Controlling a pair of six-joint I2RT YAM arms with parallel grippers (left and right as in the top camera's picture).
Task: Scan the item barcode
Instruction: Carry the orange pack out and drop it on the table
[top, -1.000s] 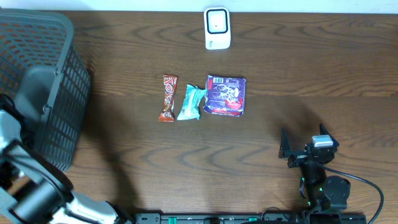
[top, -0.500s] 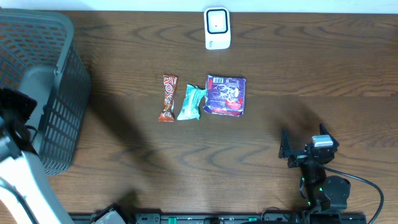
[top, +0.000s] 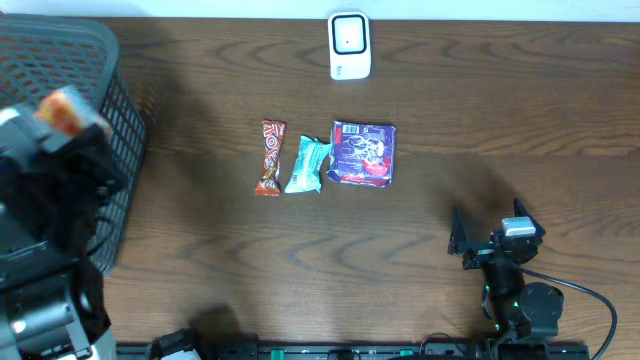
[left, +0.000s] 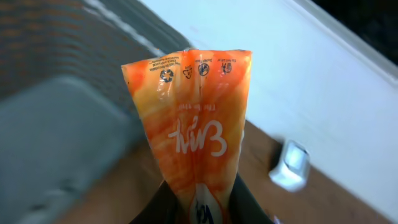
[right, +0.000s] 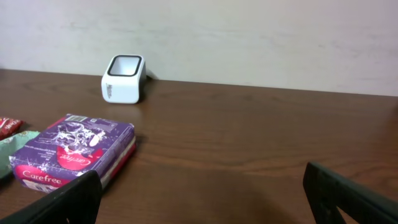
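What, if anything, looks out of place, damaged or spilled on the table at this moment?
Nothing stands out. The red-brown candy bar, teal snack packet and purple Carefree pack lie flat in a row on the wooden table, the white box-shaped scanner stands upright, and the orange plastic packet is held in the left gripper.

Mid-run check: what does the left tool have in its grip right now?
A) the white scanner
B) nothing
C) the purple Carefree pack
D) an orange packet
D: the left wrist view shows an orange packet pinched in the left tool, while the purple Carefree pack and the white scanner sit on the table.
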